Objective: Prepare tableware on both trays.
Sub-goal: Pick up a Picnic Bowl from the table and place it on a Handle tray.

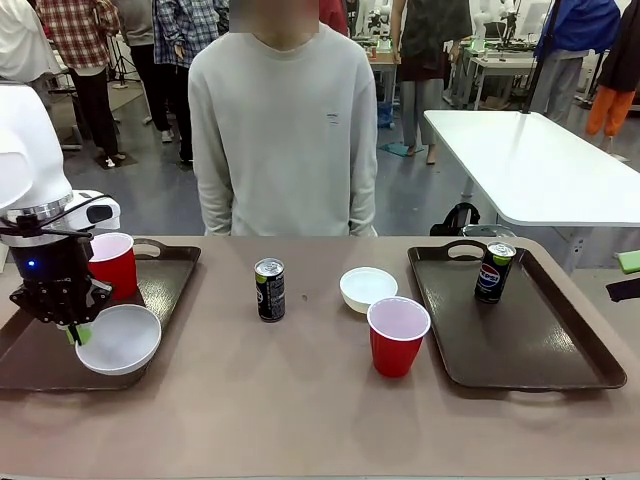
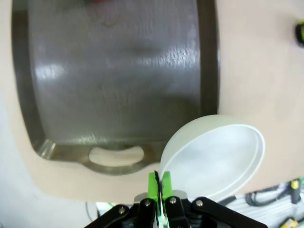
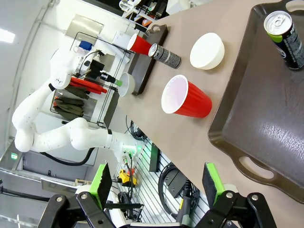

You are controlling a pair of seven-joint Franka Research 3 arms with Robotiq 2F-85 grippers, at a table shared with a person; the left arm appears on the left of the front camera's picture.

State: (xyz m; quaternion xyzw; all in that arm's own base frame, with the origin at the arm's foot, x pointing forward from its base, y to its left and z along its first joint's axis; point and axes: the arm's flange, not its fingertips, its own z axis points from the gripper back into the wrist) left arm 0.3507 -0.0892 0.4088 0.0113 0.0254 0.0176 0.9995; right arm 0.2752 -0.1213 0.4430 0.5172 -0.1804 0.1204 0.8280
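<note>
Here the white bowl (image 1: 120, 340) hung over the near edge of the left tray (image 1: 165, 290), its rim pinched in your left gripper (image 1: 75, 333). You needed to carry it inward, level, and lower it clear of the red cup (image 1: 112, 262) (at that tray's far end). The dark can (image 1: 269, 290) stood beyond that tray's right rim; your right gripper (image 3: 156, 187) gaped empty.

left tray (image 1: 165, 285) lying table-left (image 1: 300, 410) | first cup (image 1: 113, 262) standing on its far part | first bowl (image 1: 120, 338) hanging over its near-right corner | middle can (image 1: 269, 289) standing mid-table | second bowl (image 1: 367, 288) sitting right of it | second cup (image 1: 397, 337) standing before that bowl | right tray (image 1: 530, 340) lying table-right, other can (image 1: 493, 272) standing on its far part
</note>
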